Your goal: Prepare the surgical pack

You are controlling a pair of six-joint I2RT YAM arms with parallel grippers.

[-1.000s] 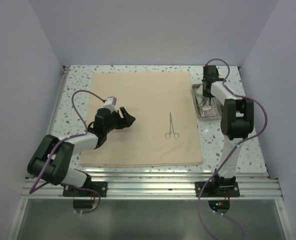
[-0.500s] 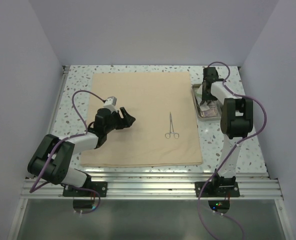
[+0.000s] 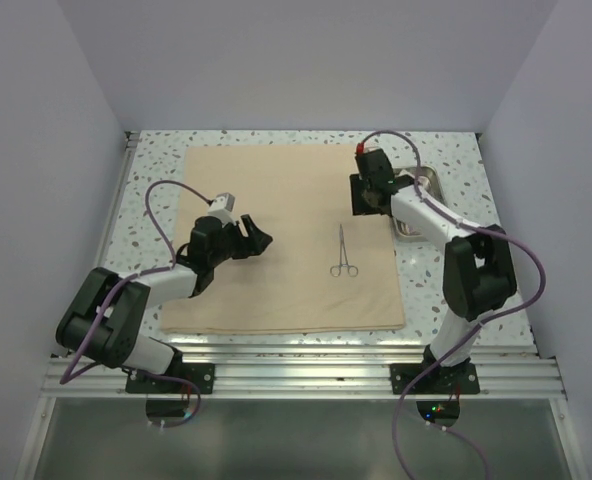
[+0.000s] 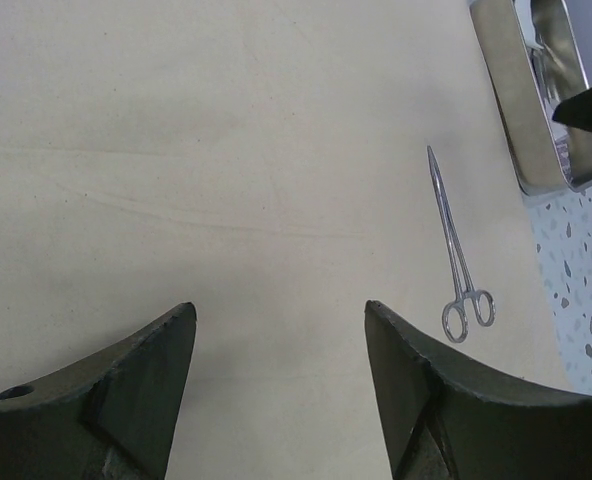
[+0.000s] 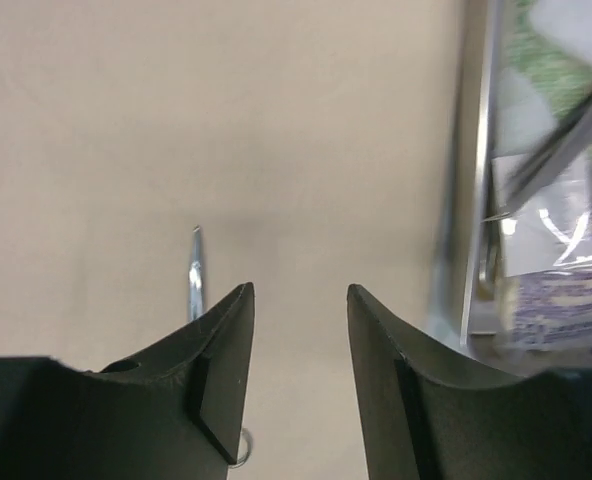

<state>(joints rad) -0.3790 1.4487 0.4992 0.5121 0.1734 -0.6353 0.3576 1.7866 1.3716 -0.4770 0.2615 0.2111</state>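
The surgical pack is lying unwrapped; its tan cloth (image 3: 276, 200) is lying flat on the speckled surface (image 3: 154, 190), and one pair of forceps (image 3: 343, 252) is resting on the cloth's right part, with the rings toward the cloth's near edge; the steel tray (image 4: 501, 90), with packets (image 5: 561, 295) and a slim instrument (image 5: 561, 145) inside, is standing just beside the cloth's far right corner. The right hand (image 5: 298, 295) is hovering over the cloth's right edge, released, with nothing between its fingers; the left hand (image 4: 279, 315) is hovering over the cloth's left half, also released and empty. I am judging that the right hand is going for the forceps, though this is not sure. To do it well, it is needing to shift sideways so that the shanks are coming between both fingers, because the tip is now showing outside one finger; then it should be lowering gently and closing on the steel only, not pinching the cloth.
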